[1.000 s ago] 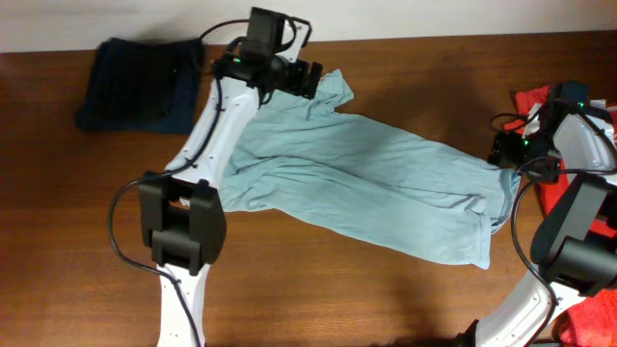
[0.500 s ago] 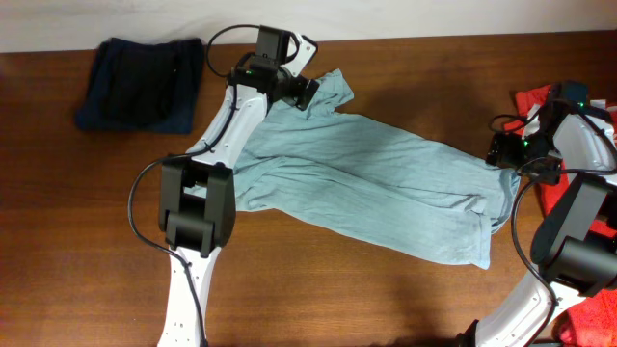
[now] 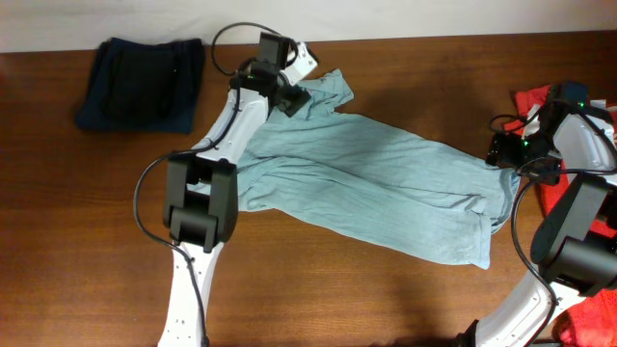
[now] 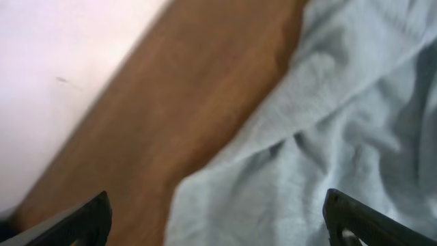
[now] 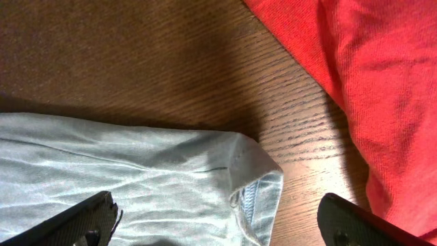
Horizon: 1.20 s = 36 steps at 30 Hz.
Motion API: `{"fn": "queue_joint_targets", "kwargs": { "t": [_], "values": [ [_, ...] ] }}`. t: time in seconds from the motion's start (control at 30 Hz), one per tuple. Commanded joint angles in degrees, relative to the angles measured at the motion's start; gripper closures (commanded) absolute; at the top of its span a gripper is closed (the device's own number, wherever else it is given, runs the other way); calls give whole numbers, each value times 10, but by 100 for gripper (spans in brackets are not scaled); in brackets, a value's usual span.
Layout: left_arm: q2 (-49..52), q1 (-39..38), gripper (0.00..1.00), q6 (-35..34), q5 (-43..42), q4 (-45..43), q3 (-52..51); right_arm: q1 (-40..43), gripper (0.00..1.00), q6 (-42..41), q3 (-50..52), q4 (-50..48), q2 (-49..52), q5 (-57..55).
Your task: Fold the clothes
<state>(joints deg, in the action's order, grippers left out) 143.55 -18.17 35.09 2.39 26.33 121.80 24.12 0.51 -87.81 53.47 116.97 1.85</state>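
Observation:
The clothes' pale grey-blue T-shirt [image 3: 376, 178] lies crumpled across the table, running from the far left to the near right. My left gripper [image 3: 295, 98] hovers open over its far-left corner; in the left wrist view the fingers [image 4: 75, 222] straddle the shirt's edge [image 4: 307, 137] without holding cloth. My right gripper [image 3: 501, 152] stands open over the shirt's right end. Between the right gripper's [image 5: 222, 225] fingers, in the right wrist view, lies a folded-over hem corner [image 5: 254, 179]. A dark navy garment [image 3: 140, 82] rests at the far left. A red garment [image 5: 369, 68] lies just right of the right gripper.
The red cloth [image 3: 532, 101] also shows at the right edge, with another red patch [image 3: 590, 323] at the near right corner. A white wall [image 4: 54, 68] borders the table's far edge [image 3: 434, 37]. Brown tabletop [image 3: 318, 280] shows along the front.
My left arm has swung to the right and its gripper has settled slightly lower over the shirt's far-left corner. The right arm and the shirt have not moved.

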Motion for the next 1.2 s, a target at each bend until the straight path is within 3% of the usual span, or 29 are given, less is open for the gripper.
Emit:
{"fn": "queue_joint_targets", "kwargs": {
  "t": [0.0, 0.7, 0.83, 1.0, 1.07, 1.1, 1.17],
  "values": [
    [11, 5, 5, 58, 4, -11, 1, -1, 1, 1, -2, 0, 5, 5],
    [54, -3, 11, 73, -32, -75, 1, -1, 2, 1, -2, 0, 5, 5],
    [54, -4, 27, 72, -59, -76, 1, -1, 2, 1, -2, 0, 5, 5],
    [54, -6, 29, 72, -59, -76, 1, -1, 1, 1, -2, 0, 5, 5],
    [54, -6, 41, 72, -59, -76, 1, -1, 2, 1, -2, 0, 5, 5],
    [54, -6, 60, 72, -58, -76, 1, -1, 1, 1, -2, 0, 5, 5],
    [54, -6, 71, 72, -58, -77, 1, -1, 2, 1, -2, 0, 5, 5]
  ]
}}
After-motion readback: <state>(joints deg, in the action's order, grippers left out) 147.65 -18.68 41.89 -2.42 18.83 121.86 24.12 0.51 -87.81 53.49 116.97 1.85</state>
